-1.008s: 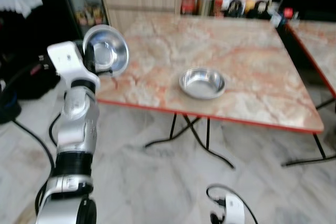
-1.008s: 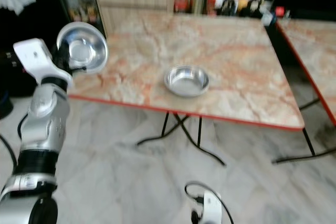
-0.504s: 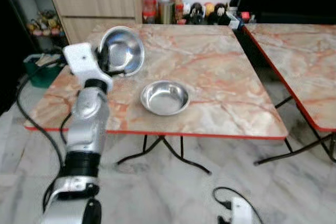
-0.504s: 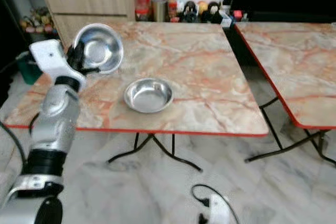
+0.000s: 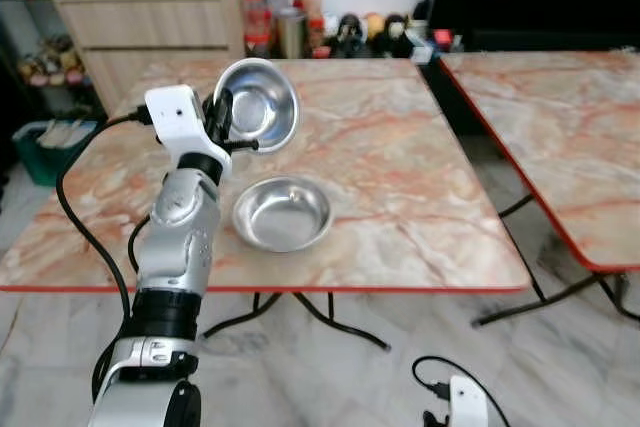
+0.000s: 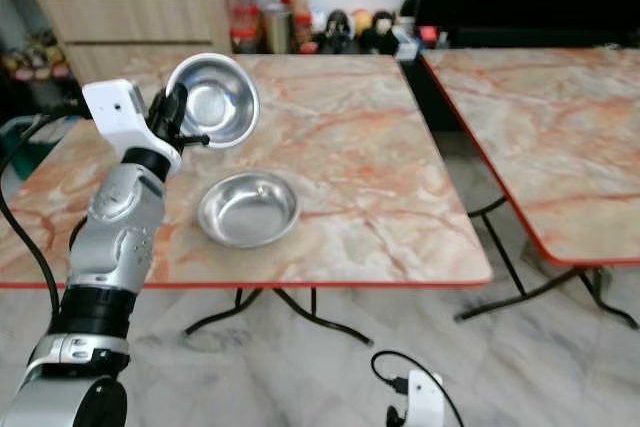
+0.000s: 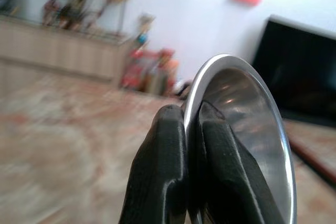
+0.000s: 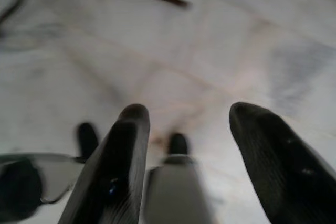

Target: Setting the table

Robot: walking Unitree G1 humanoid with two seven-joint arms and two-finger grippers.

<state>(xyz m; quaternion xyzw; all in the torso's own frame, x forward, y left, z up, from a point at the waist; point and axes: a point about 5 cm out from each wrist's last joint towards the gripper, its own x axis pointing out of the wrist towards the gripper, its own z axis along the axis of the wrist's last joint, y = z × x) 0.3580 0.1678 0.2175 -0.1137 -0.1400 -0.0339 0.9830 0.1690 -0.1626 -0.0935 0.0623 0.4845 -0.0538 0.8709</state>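
The left gripper [image 5: 222,115] is raised above the near-left part of the marble-topped desk [image 5: 400,157], its jaws clamped on the rim of a steel bowl [image 5: 258,105]. The bowl is held clear of the desktop, tipped on edge with its hollow facing toward the robot. In the left wrist view the two black fingers [image 7: 168,171] pinch the bowl's rim between them, one on the outside, one on the inside. A second bowl [image 5: 281,214] sits upright on the desk, directly below and slightly nearer the front edge than the held one; the two are apart. The desk has a red edge and stands on black folding legs [image 5: 310,312] over a pale marble floor [image 5: 330,377]. A second desk [image 5: 560,137] of the same pattern stands just to the right, with a narrow gap between them. Beyond the desks, a wooden cabinet [image 5: 150,27] stands against the wall, with bottles and jars [image 5: 290,22] grouped beside it. The right gripper [image 8: 189,166] hangs low over the floor, jaws spread wide and holding nothing. A black cable [image 5: 440,377] loops in the air beside it.
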